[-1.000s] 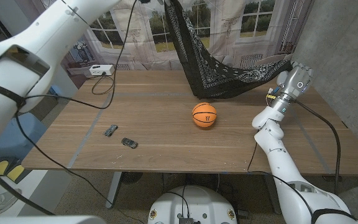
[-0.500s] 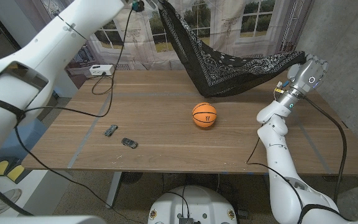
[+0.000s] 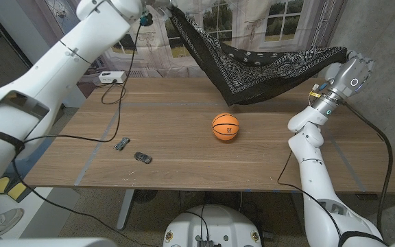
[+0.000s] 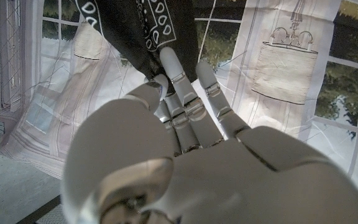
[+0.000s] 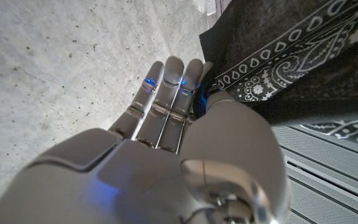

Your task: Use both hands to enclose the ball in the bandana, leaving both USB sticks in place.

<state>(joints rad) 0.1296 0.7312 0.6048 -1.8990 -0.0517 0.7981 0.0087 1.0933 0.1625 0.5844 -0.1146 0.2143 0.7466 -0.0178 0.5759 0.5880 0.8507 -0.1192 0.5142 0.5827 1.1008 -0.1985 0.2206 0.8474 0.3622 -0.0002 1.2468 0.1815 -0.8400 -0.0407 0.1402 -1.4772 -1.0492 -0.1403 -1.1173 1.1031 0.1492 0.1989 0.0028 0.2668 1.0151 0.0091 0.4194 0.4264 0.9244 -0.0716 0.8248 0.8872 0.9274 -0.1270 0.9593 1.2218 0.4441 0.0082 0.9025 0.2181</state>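
Stretching across the head view, your wooden bench (image 3: 184,130) carries everything else, with the printed window backdrop (image 3: 252,27) hanging behind it. Next in size is the black bandana (image 3: 266,65), held in the air above the far side of the bench and sagging to a low point between your two hands, clear of the wood. Your left hand (image 4: 179,124) pinches one corner high up; the left wrist view shows what the head view cannot, the fingers (image 4: 173,74) closed onto the dark cloth against the backdrop. Your right hand (image 3: 352,72) holds the opposite corner out past the bench's right edge; the right wrist view shows the thumb pressed on the paisley border (image 5: 272,74) beside a concrete wall (image 5: 61,56).

The orange ball (image 3: 225,127) sits on the bench under the front edge of the sagging cloth, apart from it. Well to its left lie your two USB sticks, one (image 3: 121,143) just behind the other (image 3: 142,158), near each other but not touching. A white box (image 3: 110,77) with cables sits at the far left of the bench.
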